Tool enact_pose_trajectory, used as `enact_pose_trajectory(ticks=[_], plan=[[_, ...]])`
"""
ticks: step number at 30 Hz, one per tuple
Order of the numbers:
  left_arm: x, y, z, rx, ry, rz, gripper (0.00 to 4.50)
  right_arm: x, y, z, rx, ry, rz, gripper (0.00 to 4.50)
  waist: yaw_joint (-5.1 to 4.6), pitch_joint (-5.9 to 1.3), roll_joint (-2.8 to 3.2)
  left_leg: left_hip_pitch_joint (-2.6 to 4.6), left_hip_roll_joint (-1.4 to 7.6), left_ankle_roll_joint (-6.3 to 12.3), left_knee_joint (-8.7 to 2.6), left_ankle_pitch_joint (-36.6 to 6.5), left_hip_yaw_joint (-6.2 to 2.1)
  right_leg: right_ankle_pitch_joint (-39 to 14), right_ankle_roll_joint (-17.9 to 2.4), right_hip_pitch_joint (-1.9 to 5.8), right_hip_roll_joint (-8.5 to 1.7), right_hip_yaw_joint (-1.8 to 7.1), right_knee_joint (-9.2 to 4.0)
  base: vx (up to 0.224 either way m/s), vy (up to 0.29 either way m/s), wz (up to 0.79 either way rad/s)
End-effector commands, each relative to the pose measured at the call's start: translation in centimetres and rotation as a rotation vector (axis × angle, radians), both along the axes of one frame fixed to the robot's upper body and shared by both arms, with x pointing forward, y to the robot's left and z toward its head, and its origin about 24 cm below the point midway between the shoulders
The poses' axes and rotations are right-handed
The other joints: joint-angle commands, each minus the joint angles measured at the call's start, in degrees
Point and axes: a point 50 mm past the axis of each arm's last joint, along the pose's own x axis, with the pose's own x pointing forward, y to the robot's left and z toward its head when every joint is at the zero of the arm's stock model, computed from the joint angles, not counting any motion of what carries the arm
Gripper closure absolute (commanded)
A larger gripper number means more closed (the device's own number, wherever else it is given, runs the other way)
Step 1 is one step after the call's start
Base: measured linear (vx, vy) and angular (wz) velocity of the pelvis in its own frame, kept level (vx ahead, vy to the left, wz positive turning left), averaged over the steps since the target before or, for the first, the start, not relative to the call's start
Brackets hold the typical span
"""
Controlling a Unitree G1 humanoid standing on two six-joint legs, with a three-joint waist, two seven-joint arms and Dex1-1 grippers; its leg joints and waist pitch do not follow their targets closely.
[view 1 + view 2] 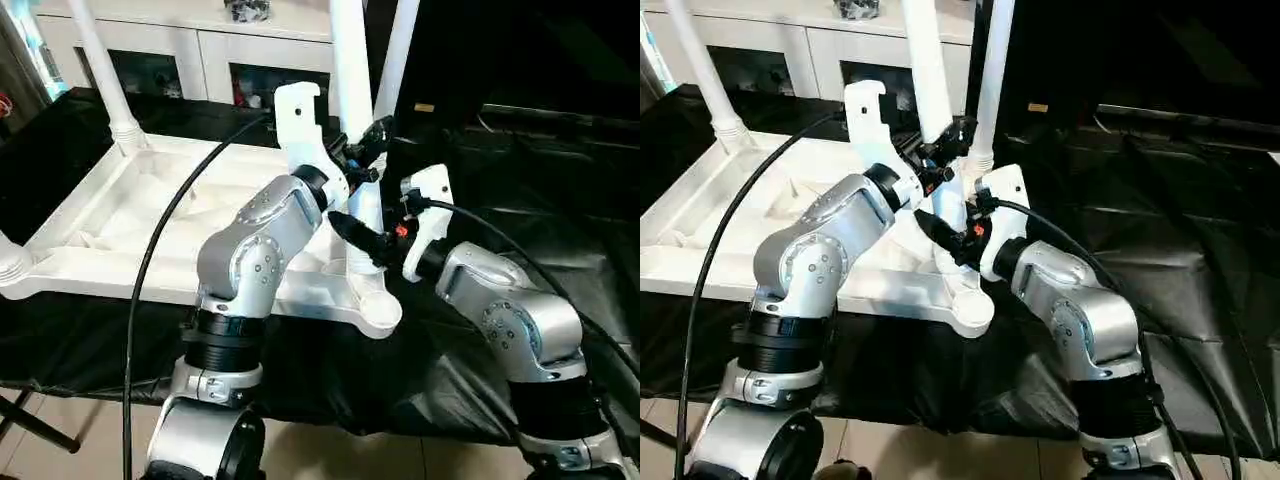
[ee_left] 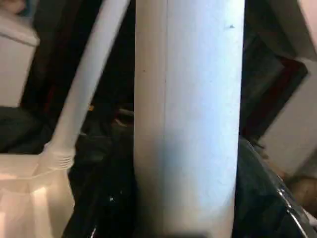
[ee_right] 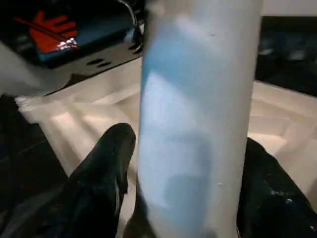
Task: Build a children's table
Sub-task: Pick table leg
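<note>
Here the children's table (image 1: 190,215) is laid upside down on a desk draped in black cloth (image 1: 520,190), ribbed underside up, with legs already upright at the far corners. A further leg (image 1: 350,90) is held upright near the table's right edge by both claws: the left claw (image 1: 362,150) is closed around it higher up, and the right claw (image 1: 365,240) is closed around it lower down, one black finger (image 3: 99,168) being seen on each side of the white shaft in the right wrist view. The near right corner socket (image 1: 378,310) is seen empty, just beside the leg's base. The risk is judged to lie in alignment: if the leg is tilted or pushed down beside the socket, it could jam or the light top could be shoved across the slippery cloth. A slip through the fingers is also possible.
</note>
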Motion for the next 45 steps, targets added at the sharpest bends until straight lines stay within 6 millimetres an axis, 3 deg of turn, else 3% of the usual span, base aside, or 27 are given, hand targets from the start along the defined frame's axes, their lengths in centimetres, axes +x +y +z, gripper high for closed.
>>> enact_pose_trajectory(ticks=[1,3,10,11,15,18,20,24,27,29,35,45], plan=[[-0.1,-0.2,0.8,0.002,-0.061,-0.075,2.62,-0.1,-0.6,0.9,-0.004,0.014,0.115,1.41,-0.09,-4.72,-1.02,1.45,1.61,-1.77,-4.25,-13.2,-0.46,-19.4,-4.7,2.50,-2.66,1.91,-4.25,0.000,0.000,0.00],[-0.2,-0.1,0.9,-0.004,-0.069,-0.114,2.62,-0.2,-1.2,1.2,0.000,0.040,0.169,1.36,0.09,-4.72,-1.02,1.50,1.62,-1.47,-4.20,-13.1,-0.49,-19.6,-4.8,2.66,-2.69,1.90,-4.16,0.000,0.000,0.00],[-0.9,-0.1,1.2,-0.013,-0.101,-0.315,2.62,-0.6,-2.9,1.8,-0.019,0.080,0.328,1.35,0.41,-4.93,-1.23,1.43,1.77,-0.79,-3.90,-10.5,-0.30,-15.7,-8.3,2.78,-2.91,1.94,-3.53,0.000,0.000,0.00],[-1.0,-0.1,1.1,-0.011,-0.092,-0.336,2.62,-0.6,-3.0,1.8,-0.022,0.083,0.332,1.35,0.33,-4.98,-1.73,1.43,1.77,-0.67,-3.83,-10.3,-0.20,-15.5,-8.5,2.81,-2.89,1.93,-3.46,0.000,0.000,0.00],[-1.4,-0.1,1.0,0.006,-0.082,-0.444,2.62,-0.4,-3.7,1.6,-0.057,0.106,0.364,1.35,0.35,-4.83,-1.59,1.61,1.88,-0.82,-3.82,-10.4,-0.21,-16.5,-9.8,2.65,-2.94,1.92,-3.42,0.000,0.000,0.00],[-1.4,-0.1,1.1,0.019,-0.078,-0.452,2.62,-0.4,-3.8,1.4,-0.083,0.105,0.380,1.35,0.26,-4.76,-1.90,1.59,1.91,-1.03,-3.87,-11.3,-0.20,-17.6,-9.2,2.72,-2.99,1.95,-3.54,0.000,0.000,0.00],[-1.5,-0.3,1.1,0.025,-0.057,-0.468,2.62,-0.2,-3.8,1.2,-0.091,0.093,0.370,1.35,0.39,-4.73,-1.67,1.67,1.93,-1.38,-3.85,-11.5,-0.23,-18.4,-8.9,2.63,-3.11,1.99,-3.56,0.000,0.000,0.00],[-2.0,-0.8,1.1,0.043,-0.075,-0.515,2.62,-0.3,-3.6,1.1,-0.067,0.106,0.389,1.35,0.33,-4.69,-1.79,1.66,1.90,-1.64,-3.91,-12.4,-0.33,-19.8,-8.5,2.61,-3.04,1.91,-3.77,0.000,0.000,0.00],[-2.3,-1.1,1.3,0.038,-0.090,-0.542,2.62,-0.5,-3.6,0.9,-0.049,0.125,0.403,1.35,0.42,-4.75,-1.91,1.67,1.92,-1.67,-3.89,-12.3,-0.32,-19.0,-8.8,2.62,-3.04,1.90,-3.71,0.000,0.000,0.00],[-2.5,-1.4,1.2,0.047,-0.102,-0.556,2.62,-0.7,-3.5,0.7,-0.035,0.140,0.411,1.35,0.43,-4.80,-1.67,1.72,2.00,-1.84,-3.93,-12.3,-0.40,-18.0,-9.2,2.63,-2.98,1.90,-3.55,0.000,0.000,0.00],[-2.7,-1.6,0.9,0.058,-0.102,-0.557,2.62,-0.8,-3.4,0.1,-0.013,0.179,0.414,1.35,0.39,-4.85,-1.92,1.62,1.96,-1.91,-3.90,-12.1,-0.35,-16.4,-9.9,2.76,-2.95,1.93,-3.38,0.000,0.000,0.00],[-3.1,-1.2,0.2,0.079,-0.077,-0.584,2.62,-1.2,-3.4,-0.5,-0.012,0.198,0.424,1.35,0.44,-4.74,-1.91,1.74,1.97,-2.47,-4.02,-13.4,-0.43,-19.4,-8.6,2.57,-2.98,1.90,-3.71,0.000,0.000,0.00]])
